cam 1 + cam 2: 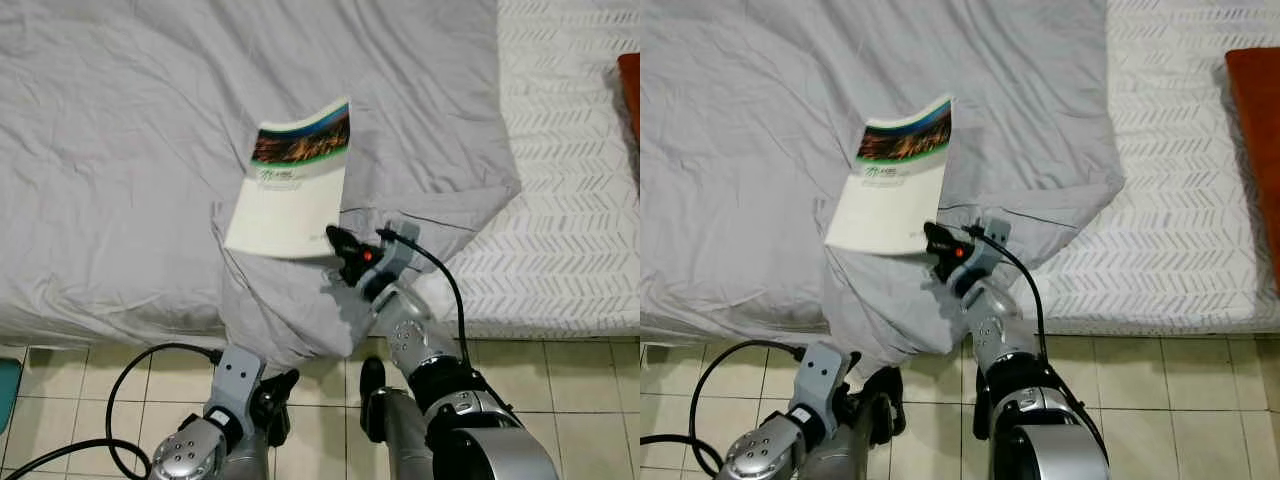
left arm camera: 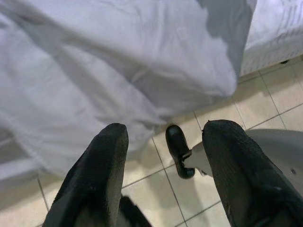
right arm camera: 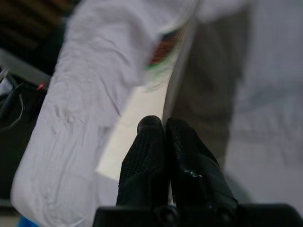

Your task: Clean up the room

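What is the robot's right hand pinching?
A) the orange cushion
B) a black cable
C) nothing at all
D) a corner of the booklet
D: the right gripper has its jaws closed on the near corner of the booklet, holding it over the grey sheet; the right wrist view shows the fingers pressed together at the booklet's edge.

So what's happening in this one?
The robot stands at a bed covered by a grey sheet. Its right gripper has its jaws shut on the near corner of a booklet and holds it just above the sheet. The left gripper hangs low over the tiled floor beside the bed, jaws open and holding nothing.
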`<state>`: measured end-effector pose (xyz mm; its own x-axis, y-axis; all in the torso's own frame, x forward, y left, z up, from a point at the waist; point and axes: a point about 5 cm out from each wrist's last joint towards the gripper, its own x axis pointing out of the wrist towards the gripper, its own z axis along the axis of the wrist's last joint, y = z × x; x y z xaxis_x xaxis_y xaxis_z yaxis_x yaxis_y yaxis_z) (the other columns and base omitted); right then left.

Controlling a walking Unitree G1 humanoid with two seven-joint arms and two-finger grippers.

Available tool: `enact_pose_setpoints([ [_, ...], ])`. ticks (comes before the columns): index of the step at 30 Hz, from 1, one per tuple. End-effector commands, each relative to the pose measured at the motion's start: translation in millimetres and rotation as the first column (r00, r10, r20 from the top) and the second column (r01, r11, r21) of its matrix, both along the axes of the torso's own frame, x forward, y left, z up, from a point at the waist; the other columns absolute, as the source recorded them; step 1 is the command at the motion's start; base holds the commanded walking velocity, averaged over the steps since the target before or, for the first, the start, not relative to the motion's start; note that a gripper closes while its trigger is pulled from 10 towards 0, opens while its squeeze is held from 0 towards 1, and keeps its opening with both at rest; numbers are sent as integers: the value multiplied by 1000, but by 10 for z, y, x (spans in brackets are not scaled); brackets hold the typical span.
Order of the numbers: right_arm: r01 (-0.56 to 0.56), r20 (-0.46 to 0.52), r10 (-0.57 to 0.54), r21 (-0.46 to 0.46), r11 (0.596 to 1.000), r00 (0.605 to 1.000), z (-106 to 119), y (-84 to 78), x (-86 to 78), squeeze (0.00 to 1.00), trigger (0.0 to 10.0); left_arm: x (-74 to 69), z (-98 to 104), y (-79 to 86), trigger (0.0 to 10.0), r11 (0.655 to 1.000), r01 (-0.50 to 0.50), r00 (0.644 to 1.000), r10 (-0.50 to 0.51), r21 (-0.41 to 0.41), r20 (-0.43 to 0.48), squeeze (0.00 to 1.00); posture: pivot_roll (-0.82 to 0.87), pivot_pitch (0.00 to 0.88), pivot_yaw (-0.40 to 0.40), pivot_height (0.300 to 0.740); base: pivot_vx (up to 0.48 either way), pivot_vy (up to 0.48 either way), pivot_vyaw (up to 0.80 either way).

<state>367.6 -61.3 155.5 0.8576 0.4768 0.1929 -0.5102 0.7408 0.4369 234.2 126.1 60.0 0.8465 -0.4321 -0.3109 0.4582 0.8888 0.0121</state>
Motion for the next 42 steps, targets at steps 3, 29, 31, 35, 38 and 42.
enact_pose_setpoints([
  [3, 26, 93, -20, -66, 997, 995, 66, -71, -86, 0, 0, 35, -142, 8, 10000, 1000, -19, 999, 20, 17, -28, 0, 46, 428, -27, 740, 0, 0, 0],
  [29, 688, 474, -499, -514, 512, 726, -161, -1532, -857, 0, 0, 859, 543, 118, 10000, 962, -250, 901, 273, -112, 338, 0, -25, 0, 9, 740, 0, 0, 0],
  [31, 658, 433, -497, -548, 517, 752, -317, -1530, -955, 0, 0, 855, 616, 97, 10000, 959, -248, 886, 281, -135, 368, 0, -38, 0, 13, 740, 0, 0, 0],
  [35, 535, 332, -424, -608, 586, 843, -575, -1396, -1077, 0, 0, 792, 640, 12, 10000, 957, -239, 878, 285, -163, 384, 0, -48, 0, 18, 740, 0, -64, 0],
  [38, 478, 278, -396, -627, 615, 875, -677, -1357, -1091, 0, 0, 778, 581, -57, 10000, 959, -223, 892, 274, -175, 359, 0, -53, 0, 15, 740, 0, -321, 0],
  [42, 370, 193, -331, -675, 639, 924, -813, -1314, -1121, 0, 0, 767, 369, -80, 10000, 958, -229, 920, 271, -171, 283, 0, -67, 0, 3, 740, 0, -453, 0],
])
